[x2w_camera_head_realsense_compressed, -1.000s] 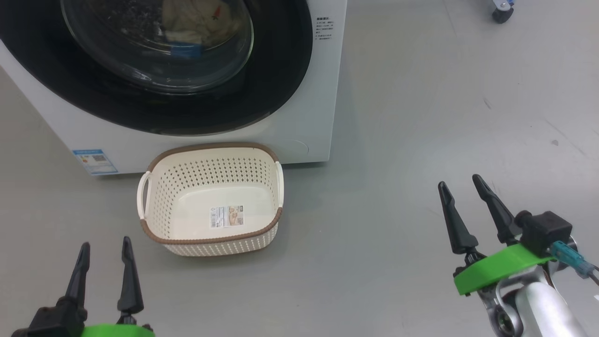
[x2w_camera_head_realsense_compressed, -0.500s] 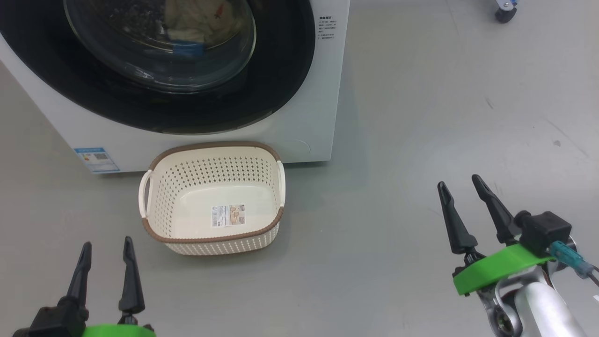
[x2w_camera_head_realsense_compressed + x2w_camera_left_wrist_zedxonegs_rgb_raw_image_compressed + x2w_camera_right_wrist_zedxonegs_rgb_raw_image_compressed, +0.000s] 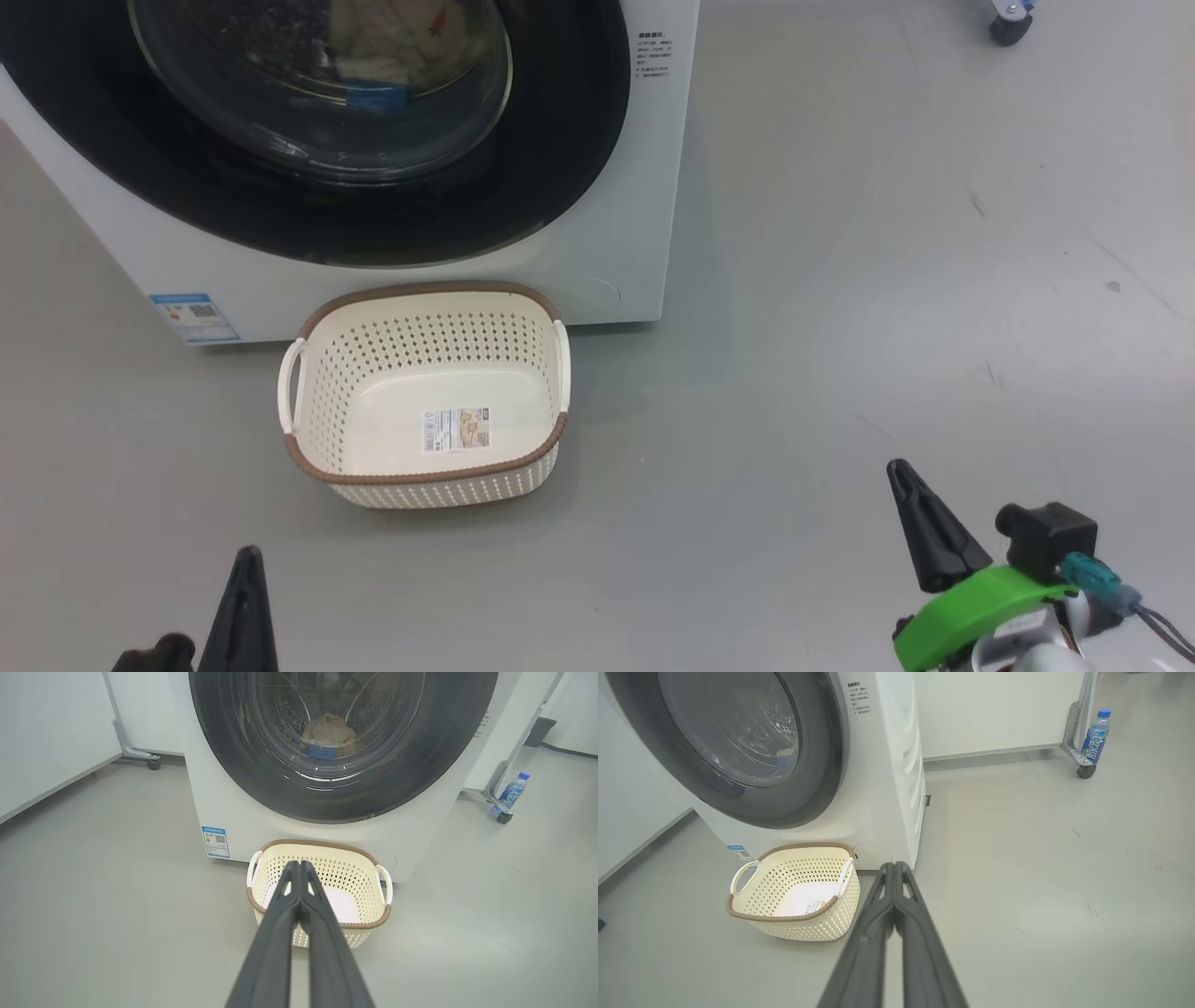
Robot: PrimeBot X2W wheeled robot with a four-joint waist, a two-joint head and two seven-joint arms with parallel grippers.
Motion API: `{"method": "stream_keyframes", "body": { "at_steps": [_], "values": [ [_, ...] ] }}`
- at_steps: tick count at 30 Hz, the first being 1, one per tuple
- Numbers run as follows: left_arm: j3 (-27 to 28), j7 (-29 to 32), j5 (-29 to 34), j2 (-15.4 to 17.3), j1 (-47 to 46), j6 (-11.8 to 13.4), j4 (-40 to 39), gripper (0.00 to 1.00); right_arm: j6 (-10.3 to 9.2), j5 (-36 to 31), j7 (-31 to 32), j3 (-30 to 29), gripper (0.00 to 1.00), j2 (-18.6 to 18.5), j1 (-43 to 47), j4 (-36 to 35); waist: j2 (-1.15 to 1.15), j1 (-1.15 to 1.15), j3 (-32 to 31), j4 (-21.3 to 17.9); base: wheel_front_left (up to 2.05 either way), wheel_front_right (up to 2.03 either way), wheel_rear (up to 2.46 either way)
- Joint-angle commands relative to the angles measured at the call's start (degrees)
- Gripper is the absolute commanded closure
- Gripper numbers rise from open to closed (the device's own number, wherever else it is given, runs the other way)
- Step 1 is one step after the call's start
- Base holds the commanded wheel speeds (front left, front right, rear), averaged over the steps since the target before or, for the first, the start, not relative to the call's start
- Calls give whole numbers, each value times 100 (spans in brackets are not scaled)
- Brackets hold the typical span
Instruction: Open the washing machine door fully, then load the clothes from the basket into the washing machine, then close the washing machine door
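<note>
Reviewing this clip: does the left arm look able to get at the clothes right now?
Probably not. The clothes lie behind the glass of the washing machine door, which looks closed. The left arm, jaws shut, sits on the near side of the empty basket.

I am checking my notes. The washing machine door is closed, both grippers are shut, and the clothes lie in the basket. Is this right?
One point is wrong: the basket holds only a label sticker. The clothes lie in the drum behind the closed washing machine door, as the left wrist view shows. The left gripper and right gripper are shut.
</note>
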Motion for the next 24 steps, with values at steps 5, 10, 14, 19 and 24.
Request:
{"method": "stream_keyframes", "body": {
  "at_steps": [5,10,14,19,24],
  "values": [
    [40,106,-428,32,-126,-11,-110,100,-1,445,80,-46,100,-39,-161,-169,0,0,-22,22,0,0,0],
    [48,185,-762,35,-162,-19,-102,100,-2,778,147,-75,100,-49,-175,-178,0,0,-41,40,0,0,0],
    [56,249,-1031,37,-193,-25,-93,100,-3,1045,201,-100,100,-56,-185,-187,0,0,-56,55,0,0,0],
    [68,331,-1366,40,-234,-33,-81,100,-4,1376,271,-134,100,-63,-197,-199,0,0,-75,74,0,0,0],
    [81,414,-1702,43,-275,-41,-68,100,-5,1706,342,-170,100,-68,-209,-211,0,0,-94,92,0,0,0]
  ]
}}
